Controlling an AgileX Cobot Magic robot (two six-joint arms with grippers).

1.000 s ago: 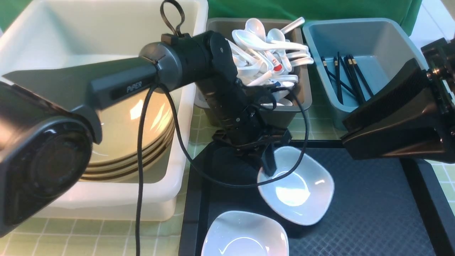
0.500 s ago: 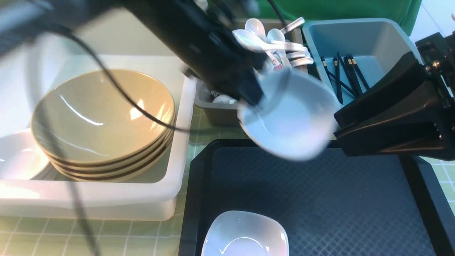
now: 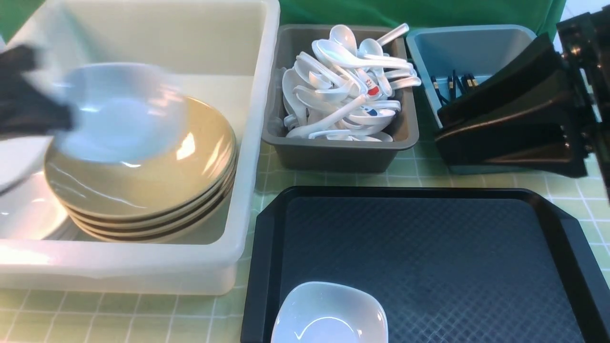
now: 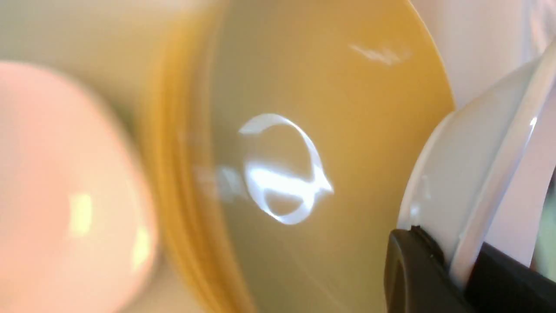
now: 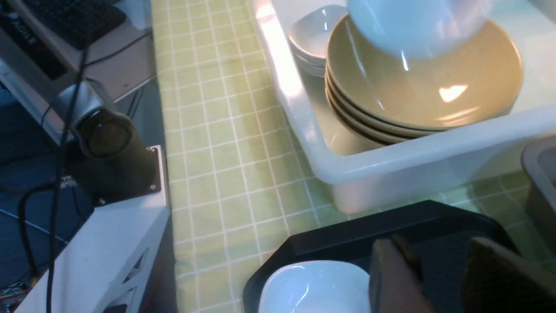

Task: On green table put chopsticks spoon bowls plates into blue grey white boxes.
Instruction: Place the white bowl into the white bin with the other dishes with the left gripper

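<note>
Bright, even light falls from overhead. Glare spots sit on the tan bowls (image 3: 157, 190) and on the white box's (image 3: 248, 143) near rim. In the front view the white plate (image 3: 119, 114) and left gripper (image 3: 57, 116) smear with motion blur. The left wrist view is soft in the background. The right gripper (image 5: 438, 265) shows its fingers (image 5: 393, 278) out of focus.

Blurred plate (image 3: 119, 114), chopsticks (image 3: 452, 84) partly hidden

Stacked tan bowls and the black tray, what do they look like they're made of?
The stacked tan round bowls look like glazed ceramic or glossy melamine, I can't tell which: smooth, with sharp bright reflections. The black rectangular tray looks like moulded plastic, matte, with an embossed diamond-grid texture.
</note>
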